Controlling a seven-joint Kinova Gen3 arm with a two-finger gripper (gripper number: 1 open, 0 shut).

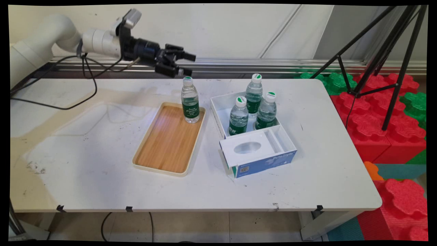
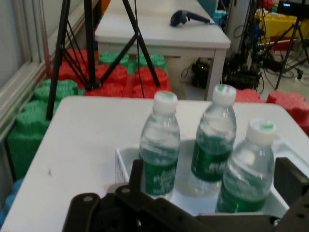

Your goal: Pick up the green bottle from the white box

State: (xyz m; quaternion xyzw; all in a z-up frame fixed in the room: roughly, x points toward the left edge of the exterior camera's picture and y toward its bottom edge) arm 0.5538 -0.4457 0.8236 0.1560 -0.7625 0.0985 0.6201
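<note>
My gripper (image 1: 189,64) hangs open and empty above the table's far edge, pointing right, just above the cap of a clear water bottle with a green label (image 1: 190,100). That bottle stands upright at the far end of a wooden tray (image 1: 164,147). To the right, a white box (image 1: 216,114) holds three more upright bottles (image 1: 238,116). The hand view shows these three bottles (image 2: 161,145) in the box (image 2: 121,166) ahead of my gripper (image 2: 212,169), whose fingers (image 2: 136,170) stand wide apart.
A black tripod (image 1: 385,51) stands over red and green foam blocks (image 1: 372,116) off the table's right side. Black cables (image 1: 68,102) trail over the table's far left. Another table with a dark object (image 2: 188,17) lies beyond.
</note>
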